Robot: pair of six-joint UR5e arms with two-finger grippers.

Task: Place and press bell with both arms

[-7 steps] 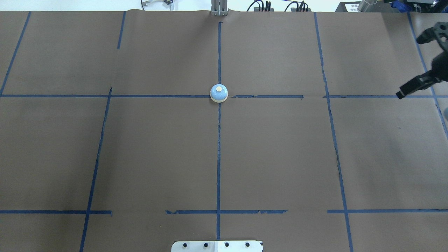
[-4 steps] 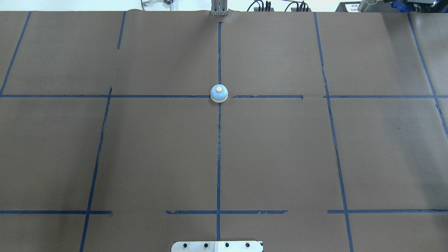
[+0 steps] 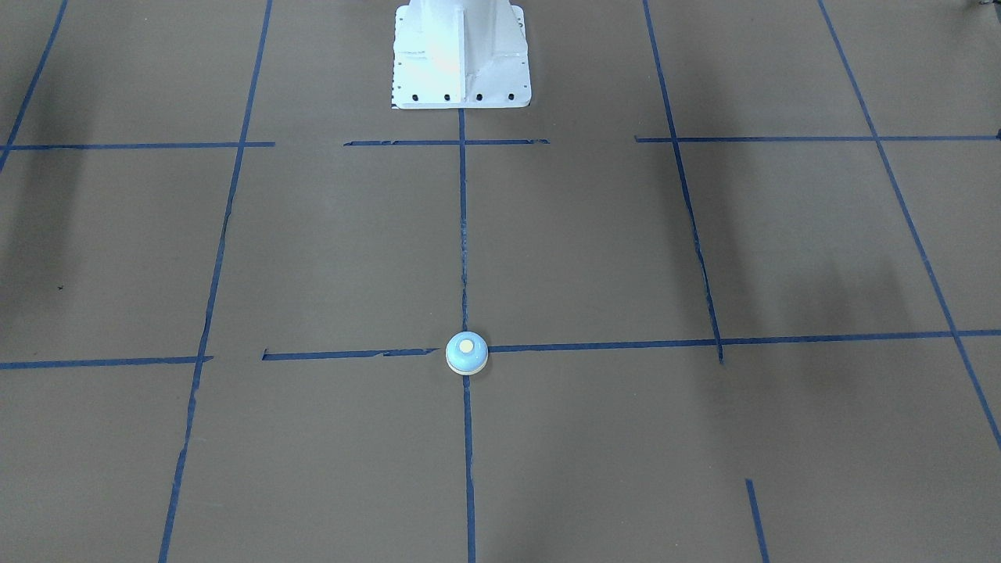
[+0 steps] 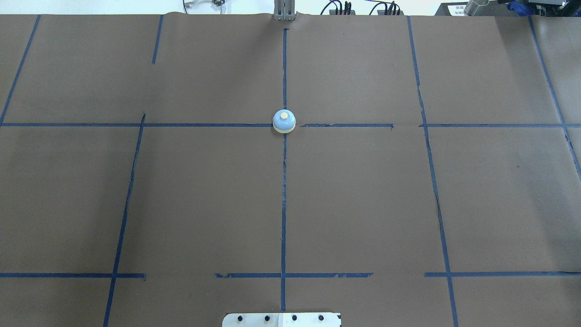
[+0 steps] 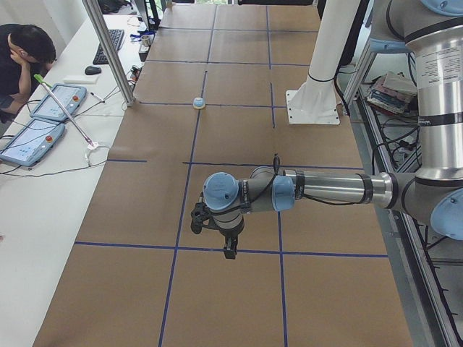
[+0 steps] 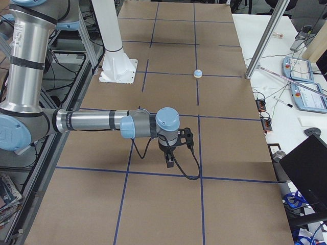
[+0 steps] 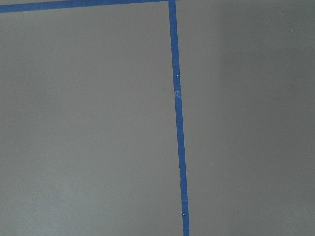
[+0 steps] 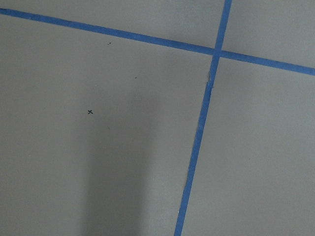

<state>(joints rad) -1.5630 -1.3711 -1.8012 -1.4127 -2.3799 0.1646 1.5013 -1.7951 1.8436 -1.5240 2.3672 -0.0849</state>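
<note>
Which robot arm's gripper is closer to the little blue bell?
Neither clearly; they look about even. The left gripper hangs far out left of the bell, the right gripper far out on its right.

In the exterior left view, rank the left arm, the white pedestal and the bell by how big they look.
1. left arm: largest, though it is also nearest the camera.
2. white pedestal.
3. bell: smallest, and far down the table.

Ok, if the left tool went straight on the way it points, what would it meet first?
Likely the brown paper, beside a blue tape line; the left tool points down, far from the bell.
</note>
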